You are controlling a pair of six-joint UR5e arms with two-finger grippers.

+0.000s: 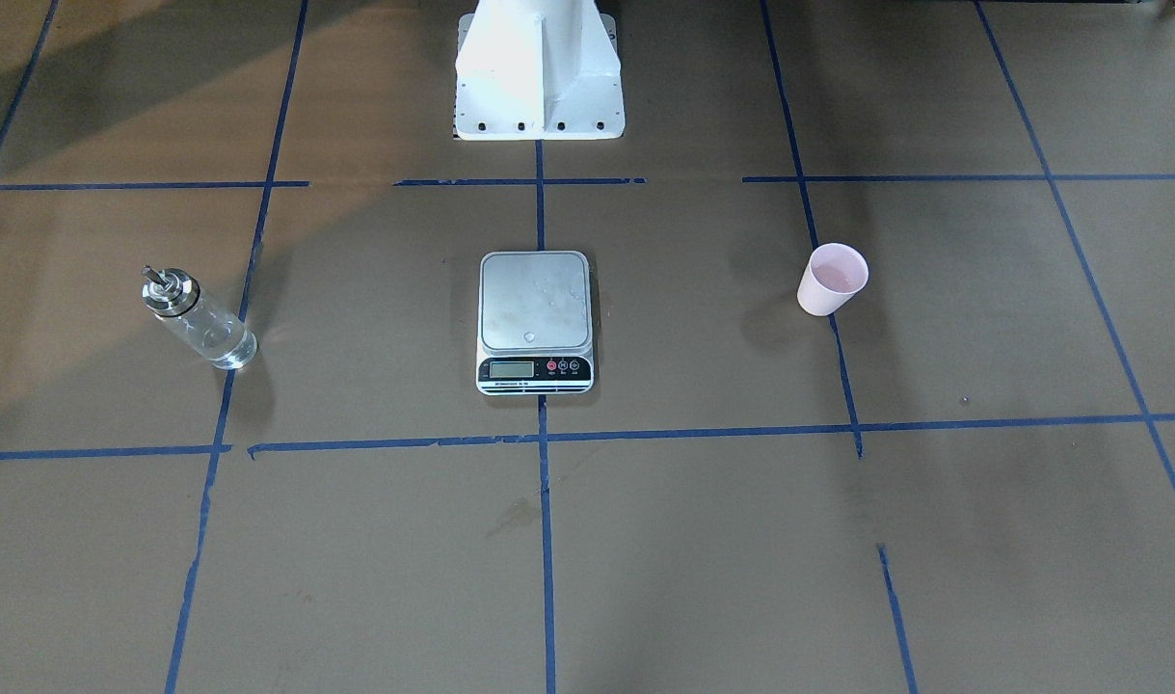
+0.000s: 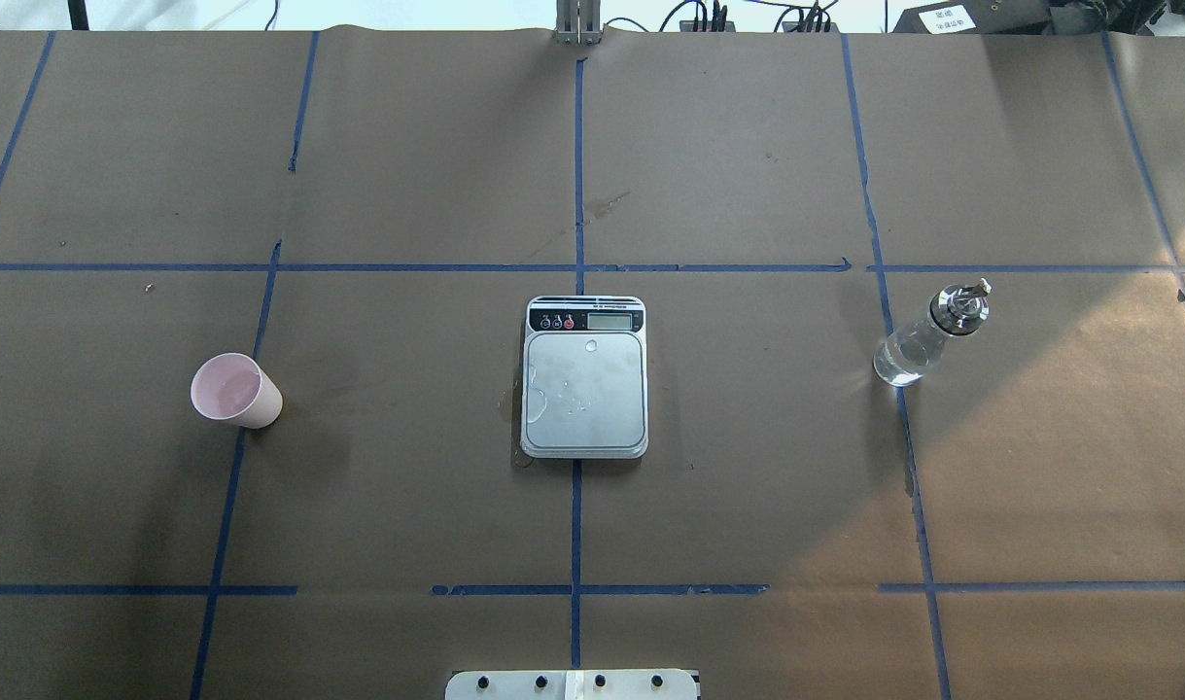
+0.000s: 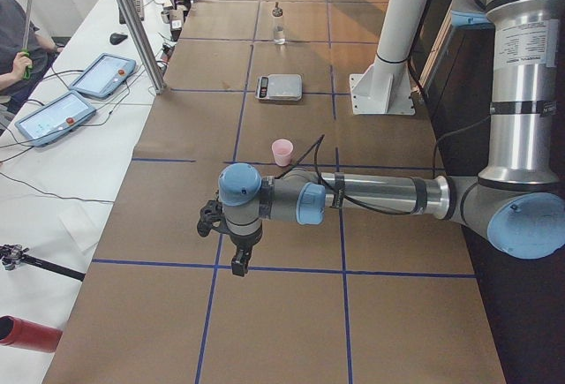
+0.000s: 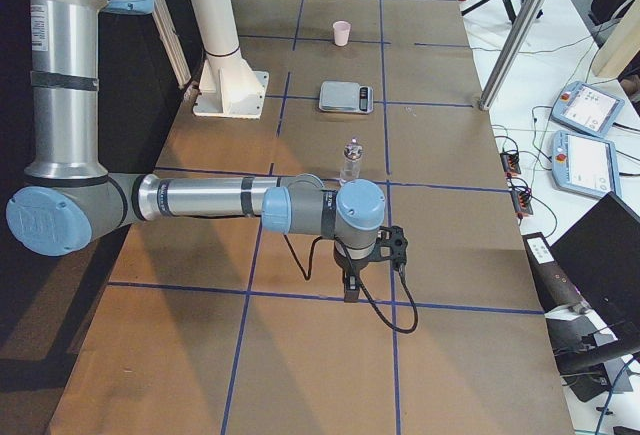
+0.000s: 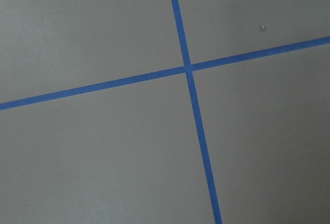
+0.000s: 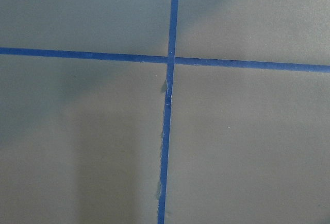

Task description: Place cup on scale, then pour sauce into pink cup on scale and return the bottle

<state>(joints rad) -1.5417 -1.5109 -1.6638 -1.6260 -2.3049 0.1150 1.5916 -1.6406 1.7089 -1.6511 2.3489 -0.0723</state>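
Observation:
The pink cup (image 2: 235,390) stands upright on the table on the robot's left, apart from the scale; it also shows in the front view (image 1: 832,279). The scale (image 2: 584,377) lies at the table's middle with nothing on its steel platform (image 1: 535,301) but a few droplets. The glass bottle (image 2: 927,337) with its metal spout stands on the robot's right and holds clear sauce (image 1: 204,328). My left gripper (image 3: 237,262) and right gripper (image 4: 350,285) show only in the side views, far from all these things. I cannot tell whether they are open or shut.
Blue tape lines (image 2: 576,243) divide the brown paper table cover. The robot's white base (image 1: 539,72) stands behind the scale. Tablets (image 3: 104,73) and a person (image 3: 12,40) are beside the table in the left side view. Both wrist views show only paper and tape.

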